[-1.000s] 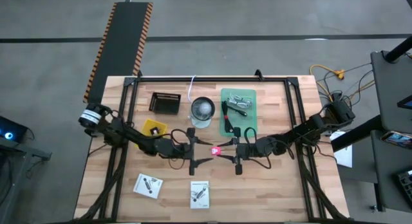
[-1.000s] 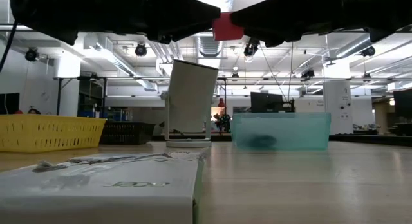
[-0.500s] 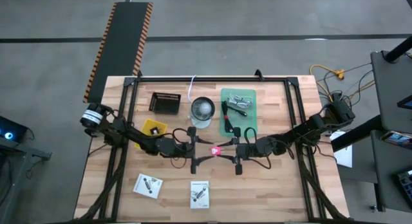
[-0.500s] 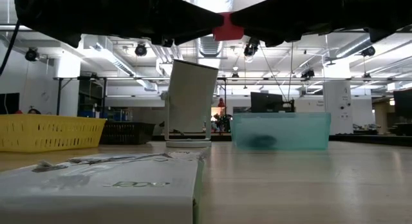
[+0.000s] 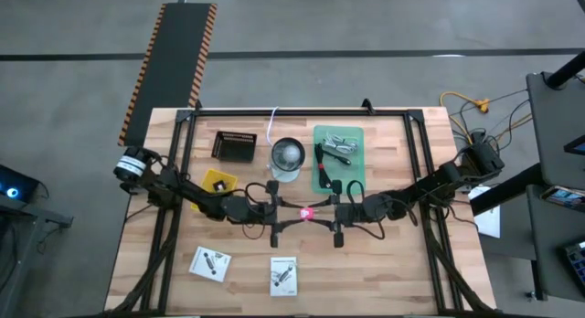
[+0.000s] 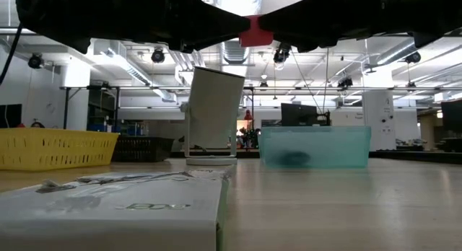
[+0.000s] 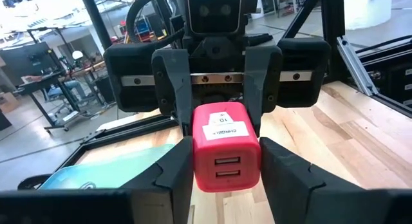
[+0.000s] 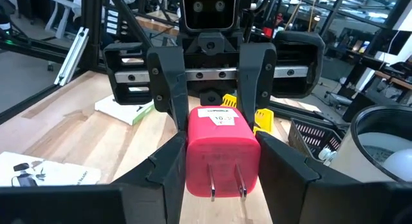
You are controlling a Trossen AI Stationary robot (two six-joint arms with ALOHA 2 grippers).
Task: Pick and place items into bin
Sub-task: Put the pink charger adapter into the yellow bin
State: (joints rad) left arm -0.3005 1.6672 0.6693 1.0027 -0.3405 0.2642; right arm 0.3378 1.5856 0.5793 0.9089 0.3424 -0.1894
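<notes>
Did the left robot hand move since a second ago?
Yes, a little. In the low view the left gripper has dipped slightly, closing on the pink-red charger that the right gripper also holds.

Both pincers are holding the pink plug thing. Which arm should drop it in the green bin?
Probably the right. The pink-red plastic charger block sits clamped between the left pincer and right pincer mid-table, and the green rectangular plastic bin lies on the right arm's side of them.
</notes>
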